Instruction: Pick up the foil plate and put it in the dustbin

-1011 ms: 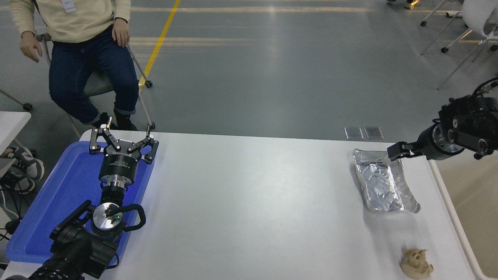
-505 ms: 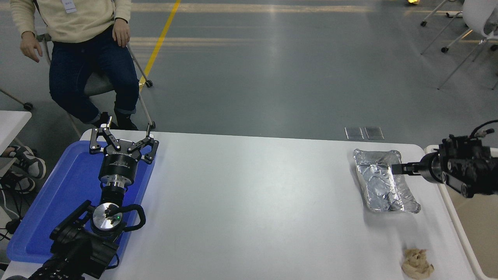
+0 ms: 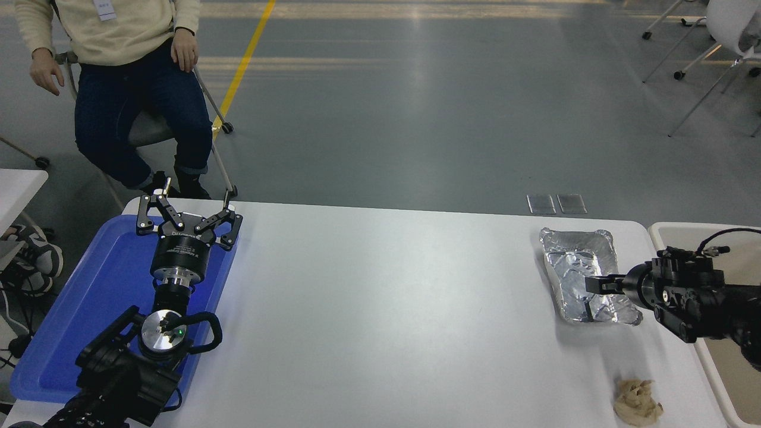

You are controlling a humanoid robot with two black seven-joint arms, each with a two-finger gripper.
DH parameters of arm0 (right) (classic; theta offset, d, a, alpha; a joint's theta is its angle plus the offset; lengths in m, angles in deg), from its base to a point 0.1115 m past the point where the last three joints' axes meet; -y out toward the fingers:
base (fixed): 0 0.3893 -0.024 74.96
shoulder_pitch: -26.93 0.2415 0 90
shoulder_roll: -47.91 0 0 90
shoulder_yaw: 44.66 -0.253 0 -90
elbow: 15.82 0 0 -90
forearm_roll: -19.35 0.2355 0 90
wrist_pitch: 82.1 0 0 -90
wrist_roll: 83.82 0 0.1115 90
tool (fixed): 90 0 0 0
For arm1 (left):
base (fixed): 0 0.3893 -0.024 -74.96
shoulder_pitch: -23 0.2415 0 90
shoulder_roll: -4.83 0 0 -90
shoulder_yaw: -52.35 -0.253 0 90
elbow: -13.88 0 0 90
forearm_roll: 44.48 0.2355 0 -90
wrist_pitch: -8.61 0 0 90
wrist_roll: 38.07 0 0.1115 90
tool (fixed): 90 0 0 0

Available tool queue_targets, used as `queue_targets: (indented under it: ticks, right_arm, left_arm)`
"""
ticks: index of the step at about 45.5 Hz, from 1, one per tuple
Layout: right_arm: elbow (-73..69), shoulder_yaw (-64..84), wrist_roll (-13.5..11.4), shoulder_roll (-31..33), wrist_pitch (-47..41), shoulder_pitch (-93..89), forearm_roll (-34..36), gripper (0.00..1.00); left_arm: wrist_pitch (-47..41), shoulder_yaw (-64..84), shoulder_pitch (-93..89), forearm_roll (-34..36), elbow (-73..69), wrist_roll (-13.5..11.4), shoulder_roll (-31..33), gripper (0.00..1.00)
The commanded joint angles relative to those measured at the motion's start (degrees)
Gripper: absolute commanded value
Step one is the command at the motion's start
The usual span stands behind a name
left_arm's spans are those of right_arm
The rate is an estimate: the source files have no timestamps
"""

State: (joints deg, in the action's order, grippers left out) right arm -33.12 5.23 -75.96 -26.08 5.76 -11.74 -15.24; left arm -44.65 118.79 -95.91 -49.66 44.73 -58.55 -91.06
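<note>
The foil plate (image 3: 572,267) is a shiny, wrinkled silver tray lying on the white table near its far right corner. My right gripper (image 3: 591,297) comes in from the right edge, low over the plate's right-hand near part, with its fingers (image 3: 599,283) apart over the foil. It holds nothing. The dustbin (image 3: 684,227) is a beige bin with a pale rim at the table's right side, partly hidden by my right arm. My left gripper (image 3: 187,211) is parked open at the lower left.
A flat blue tray (image 3: 71,333) lies under the left arm at the table's left edge. A small tan lumpy wad (image 3: 637,403) sits near the front right edge. A person (image 3: 119,65) sits on a chair beyond the far left corner.
My right gripper has come down from above the plate's far right corner and moved nearer, to just over the plate's right-hand near part. The plate and the left arm have not moved.
</note>
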Motion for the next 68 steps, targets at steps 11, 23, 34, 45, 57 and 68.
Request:
queue_targets:
  ticks: [11,23,34,45,57,68]
  right_arm:
    - [3.59,-0.15,-0.21,-1.51,1.96,-3.69,0.04,0.92]
    - [3.51,-1.47,-0.3,-1.42,3.11,-3.96,-0.04,0.67]
    - [3.42,-1.2,-0.65,-1.16,2.58,-3.96,-0.83,0.21]
    - [2.8,-1.38,-0.57,-1.34,2.32,-3.96,-1.89,0.0]
    - [2.28,-1.47,-0.21,-1.34,2.32,-3.69,-2.15,0.0]
    - [-1.59,-1.55,-0.21,-0.2,2.23,1.49,-2.07,0.0]
  left_arm:
    - [0.0,0.0,0.0,0.0,0.0,0.0,0.0,1.0]
    - [0.0,0.0,0.0,0.0,0.0,0.0,0.0,1.0]
    - [0.0,0.0,0.0,-0.09,0.0,0.0,0.0,1.0]
    - [0.0,0.0,0.0,-0.09,0.0,0.0,0.0,1.0]
    - [-0.09,0.0,0.0,0.0,0.0,0.0,0.0,1.0]
    - [0.0,0.0,0.0,-0.09,0.0,0.0,0.0,1.0]
